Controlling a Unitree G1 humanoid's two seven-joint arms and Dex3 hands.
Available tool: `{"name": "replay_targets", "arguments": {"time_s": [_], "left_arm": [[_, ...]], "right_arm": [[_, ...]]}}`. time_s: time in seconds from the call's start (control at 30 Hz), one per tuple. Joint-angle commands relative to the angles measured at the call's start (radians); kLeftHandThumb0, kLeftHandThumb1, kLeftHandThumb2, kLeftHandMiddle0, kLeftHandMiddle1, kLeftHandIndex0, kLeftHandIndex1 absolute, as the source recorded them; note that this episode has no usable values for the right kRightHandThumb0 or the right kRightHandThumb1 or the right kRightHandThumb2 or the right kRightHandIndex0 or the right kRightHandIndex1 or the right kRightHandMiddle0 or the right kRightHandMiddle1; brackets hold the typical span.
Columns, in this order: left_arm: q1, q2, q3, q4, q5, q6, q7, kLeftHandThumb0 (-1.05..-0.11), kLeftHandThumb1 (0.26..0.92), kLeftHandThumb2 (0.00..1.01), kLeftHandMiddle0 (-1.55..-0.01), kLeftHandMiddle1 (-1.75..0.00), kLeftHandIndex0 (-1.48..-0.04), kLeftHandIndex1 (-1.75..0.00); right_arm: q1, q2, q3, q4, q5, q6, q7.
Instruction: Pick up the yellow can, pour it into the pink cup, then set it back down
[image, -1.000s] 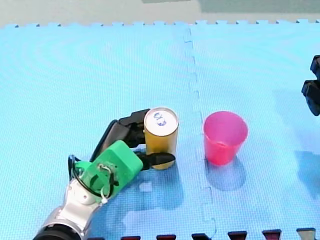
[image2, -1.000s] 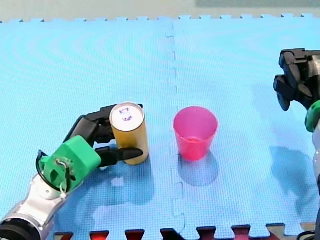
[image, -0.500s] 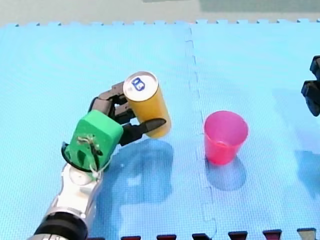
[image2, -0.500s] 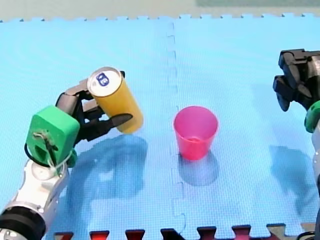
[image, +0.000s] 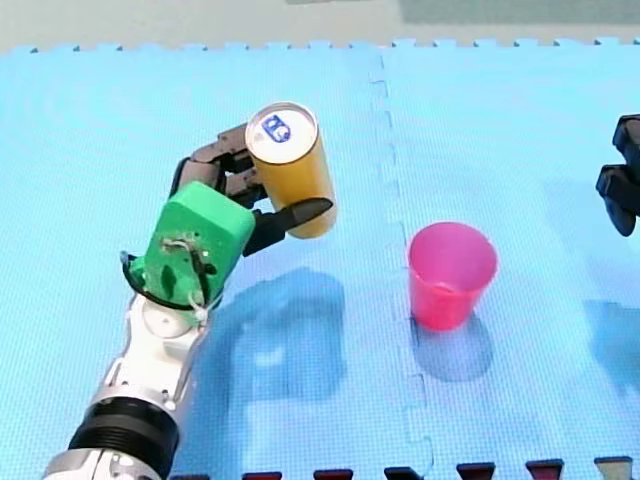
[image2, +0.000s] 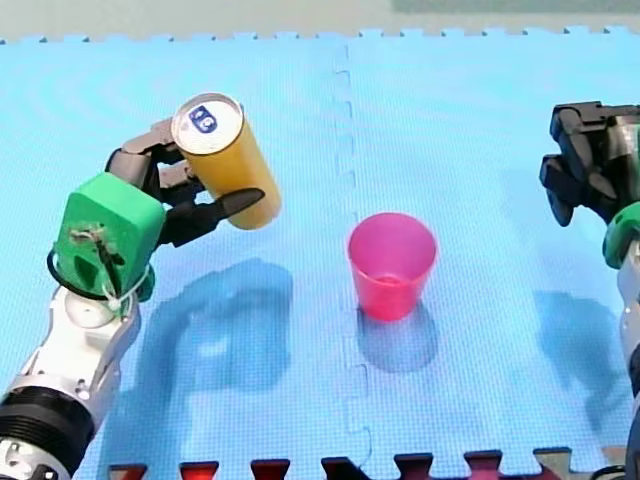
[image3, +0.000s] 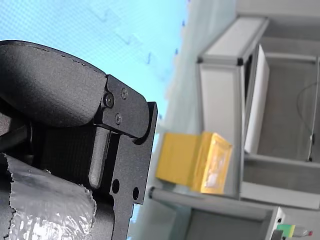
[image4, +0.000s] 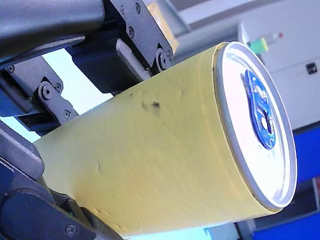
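My left hand (image: 262, 190) is shut on the yellow can (image: 293, 170), holding it in the air above the blue mat, left of the pink cup. The can tilts with its silver top and blue tab toward me. The second wrist view shows the same can (image4: 165, 150) close up, black fingers (image4: 125, 45) wrapped around its side. The pink cup (image: 450, 274) stands upright on the mat, to the right of the can and apart from it. My right hand (image2: 590, 165) hovers at the right edge, with curled fingers that hold nothing.
Blue foam mat (image: 200, 110) covers the surface, with a seam (image: 392, 180) running between can and cup. Mat edge tabs (image2: 330, 468) line the near side. In the first wrist view a yellow box (image3: 192, 161) sits on a grey frame beyond the mat.
My left hand has lifted the can off the mat and carried it up and away from me, tilting it. The cup and right hand have hardly moved.
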Motion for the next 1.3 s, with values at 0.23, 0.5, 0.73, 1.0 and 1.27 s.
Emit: {"name": "replay_targets", "arguments": {"time_s": [0.23,0.5,0.73,1.0,1.27], "left_arm": [[-0.088,0.039,-0.108,-0.027,0.24,0.065,0.254,-0.376,0.746,0.0,-1.33,0.0,-1.2,0.0],[-0.135,0.038,-0.148,0.002,0.283,0.116,0.303,-0.436,0.754,0.0,-1.34,-0.01,-1.19,0.0],[-0.17,0.041,-0.172,0.05,0.293,0.122,0.32,-0.499,0.765,0.0,-1.35,-0.01,-1.18,0.0],[-0.191,0.037,-0.198,0.057,0.302,0.146,0.326,-0.556,0.777,0.0,-1.36,-0.01,-1.18,0.0],[-0.186,0.028,-0.261,0.03,0.359,0.177,0.331,-0.607,0.796,0.01,-1.34,0.0,-1.15,0.0]], "right_arm": [[0.006,0.002,0.005,-0.002,-0.001,-0.007,-0.003],[0.008,0.007,0.001,-0.003,0.006,-0.007,0.004],[0.011,0.012,0.001,-0.003,0.005,-0.01,0.003],[0.008,0.015,-0.002,-0.001,0.008,-0.008,0.003],[0.008,0.018,-0.007,0.0,0.011,-0.009,0.006]]}}
